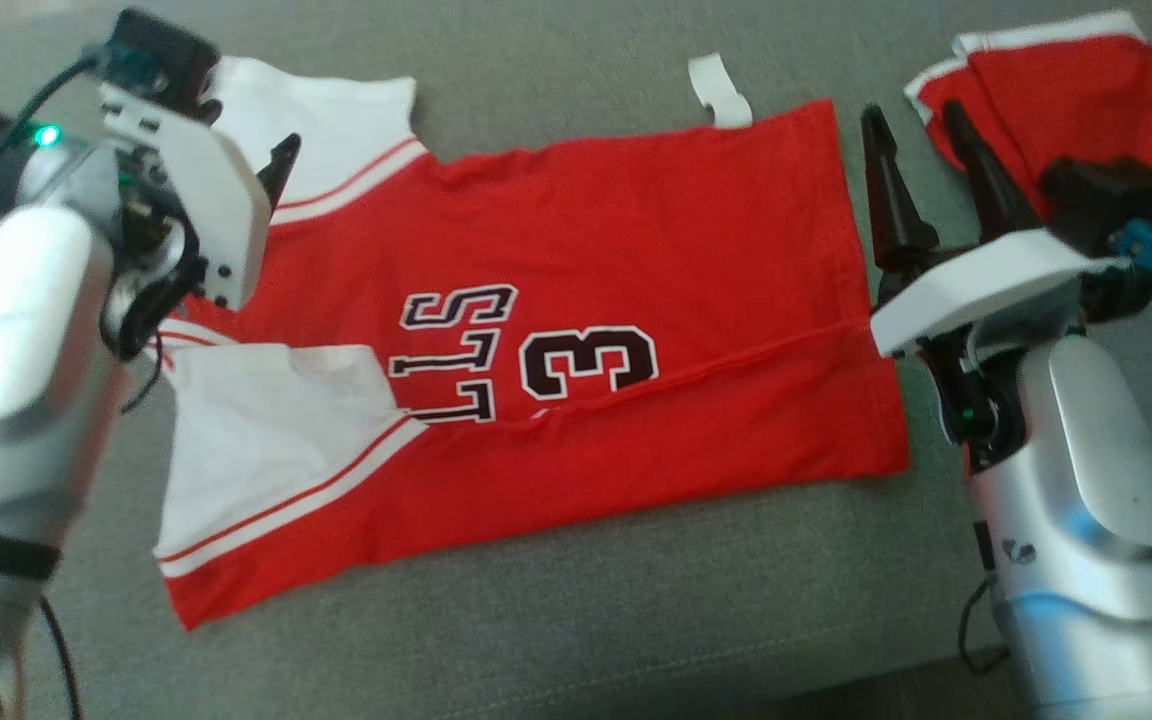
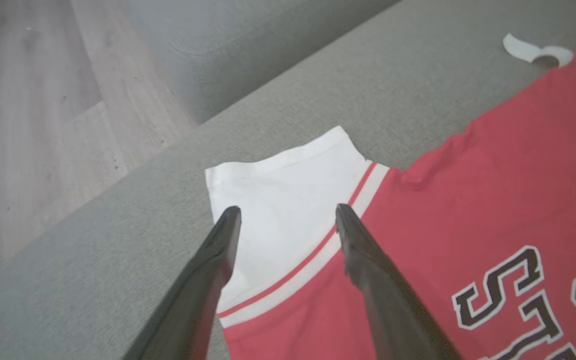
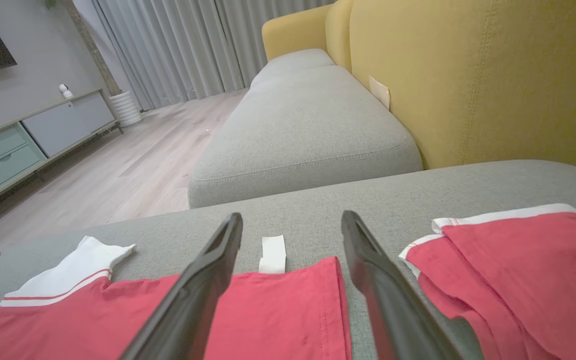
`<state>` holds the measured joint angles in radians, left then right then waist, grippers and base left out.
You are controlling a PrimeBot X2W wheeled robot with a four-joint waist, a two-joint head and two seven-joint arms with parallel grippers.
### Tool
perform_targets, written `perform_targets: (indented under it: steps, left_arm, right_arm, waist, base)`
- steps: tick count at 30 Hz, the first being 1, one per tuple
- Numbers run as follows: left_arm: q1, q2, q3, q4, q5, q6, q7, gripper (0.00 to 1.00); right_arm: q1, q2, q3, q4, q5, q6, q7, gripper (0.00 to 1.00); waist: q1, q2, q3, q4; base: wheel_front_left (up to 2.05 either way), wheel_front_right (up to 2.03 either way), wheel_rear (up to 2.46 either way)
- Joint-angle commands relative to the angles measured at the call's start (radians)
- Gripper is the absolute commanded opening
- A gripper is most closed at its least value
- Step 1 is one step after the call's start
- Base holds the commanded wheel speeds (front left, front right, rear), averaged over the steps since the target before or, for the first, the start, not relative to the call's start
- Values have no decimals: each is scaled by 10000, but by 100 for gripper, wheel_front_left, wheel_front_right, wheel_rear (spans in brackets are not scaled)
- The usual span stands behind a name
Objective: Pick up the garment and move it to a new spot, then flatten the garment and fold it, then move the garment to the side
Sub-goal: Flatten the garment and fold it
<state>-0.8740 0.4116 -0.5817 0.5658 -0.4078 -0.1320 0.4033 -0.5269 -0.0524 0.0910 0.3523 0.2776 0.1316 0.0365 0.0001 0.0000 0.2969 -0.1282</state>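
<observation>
Left pincer (image 2: 288,212): open and empty. It hangs over the white sleeve (image 1: 336,110) at the upper left of the head view.
Garment (image 1: 576,300): the red shirt lies spread on the grey sofa seat (image 1: 536,620), mid frame, number side up.
Wrinkle (image 1: 736,360): a long ridge runs toward the hem. I would smooth it first.
Right pincer (image 1: 914,115): open and empty, just beside the hem at the right.
My plan: I think folding comes next. I would pinch low, catch both layers and move both arms together.
Other red cloth (image 1: 1066,90): upper right. I would keep clear of it.
</observation>
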Motion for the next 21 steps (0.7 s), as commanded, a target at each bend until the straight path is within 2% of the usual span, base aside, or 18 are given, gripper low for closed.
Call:
perform_targets:
  steps: [1,7,10,14,21]
  left_arm:
    - [-866,743,56,-227,-307,17,208,100]
    - [-2417,2192,-2877,-58,-1439,16,886,100]
    - [-3130,2862,-3997,221,-1664,15,765,100]
    - [-3837,3053,-4508,983,-2003,15,159,100]
    - [-4882,2991,-5176,2074,-2448,14,-398,100]
  right_arm:
    - [-361,21,263,-405,-1,-9,-34,100]
    - [-755,21,711,-468,153,-9,-133,100]
    - [-860,21,899,-527,281,-9,-162,100]
    - [-965,22,1062,-651,372,-9,-161,100]
    - [-1122,22,1223,-887,473,-9,-148,100]
  waist:
    - [-1,0,465,-301]
    - [-1,0,1056,-603]
    - [-1,0,1281,-729]
    - [-1,0,1562,-856]
    - [-1,0,2101,-1045]
  base:
    - [0,0,0]
    - [0,0,0]
    - [0,0,0]
    - [0,0,0]
    - [0,0,0]
